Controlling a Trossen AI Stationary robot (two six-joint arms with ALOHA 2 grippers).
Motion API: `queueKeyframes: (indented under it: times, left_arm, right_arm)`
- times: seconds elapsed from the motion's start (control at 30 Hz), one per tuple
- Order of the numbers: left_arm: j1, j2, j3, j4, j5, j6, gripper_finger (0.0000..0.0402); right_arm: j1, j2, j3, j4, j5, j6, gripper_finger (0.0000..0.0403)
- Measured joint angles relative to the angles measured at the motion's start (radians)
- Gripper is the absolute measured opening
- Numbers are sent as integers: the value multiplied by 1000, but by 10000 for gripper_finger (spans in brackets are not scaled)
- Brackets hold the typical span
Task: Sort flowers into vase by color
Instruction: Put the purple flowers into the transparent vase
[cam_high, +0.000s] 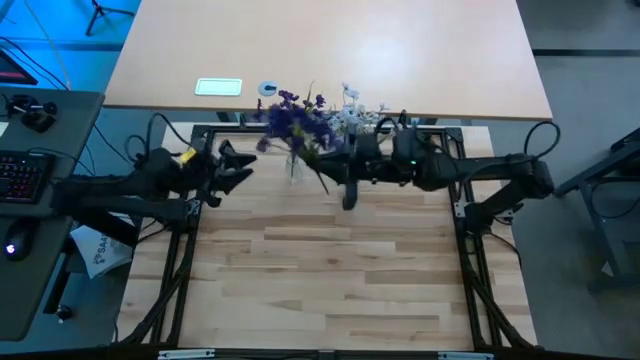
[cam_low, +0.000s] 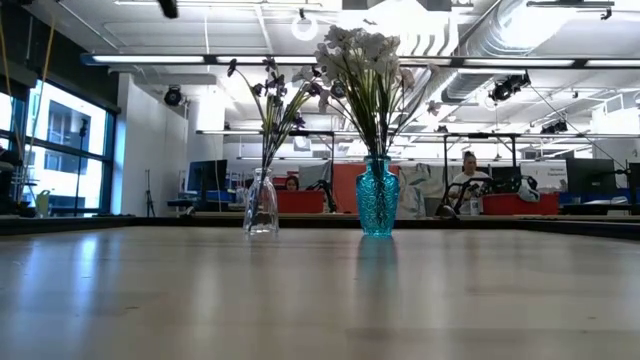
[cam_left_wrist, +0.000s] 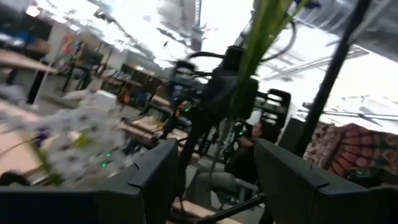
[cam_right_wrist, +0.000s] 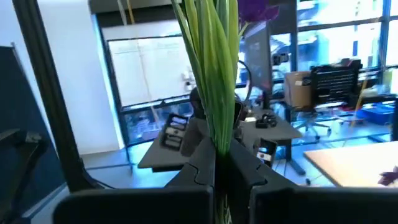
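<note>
Wooden table (cam_low: 320, 300) with clear vase (cam_low: 261, 203), blue vase (cam_low: 378, 198).

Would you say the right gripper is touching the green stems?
Touching. In the right wrist view the right gripper has its fingers closed against the bundle of green stems, which rises straight out from between them with no gap.

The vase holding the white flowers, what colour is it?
Teal blue, a textured glass vase; the low view shows it best.

Open-plan robotics lab or workshop, with exposed ceiling ducts (cam_low: 520, 40) and strip lighting (cam_low: 200, 60) overhead. Rows of workbenches with monitors (cam_low: 590, 178) behind, a seated person (cam_low: 468, 180), a keyboard (cam_high: 22, 178) beside the rig.
</note>
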Motion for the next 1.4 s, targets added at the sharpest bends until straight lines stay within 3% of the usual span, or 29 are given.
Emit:
queueKeyframes:
  times: [0.2,0.33,0.53,1.0,1.4]
  left_arm:
    - [-82,171,0,286,-70,124,202]
    - [-101,238,0,356,-82,134,202]
    - [-128,291,0,366,-82,130,202]
    - [-142,398,99,381,-85,175,202]
    - [-139,407,132,363,-93,210,202]
  right_arm:
    - [-2,115,32,3,-103,63,1]
    - [3,137,32,20,-106,84,1]
    - [-3,134,36,83,-88,81,1]
    - [-7,133,35,-3,-157,103,3]
    - [-9,134,35,-53,-159,100,4]
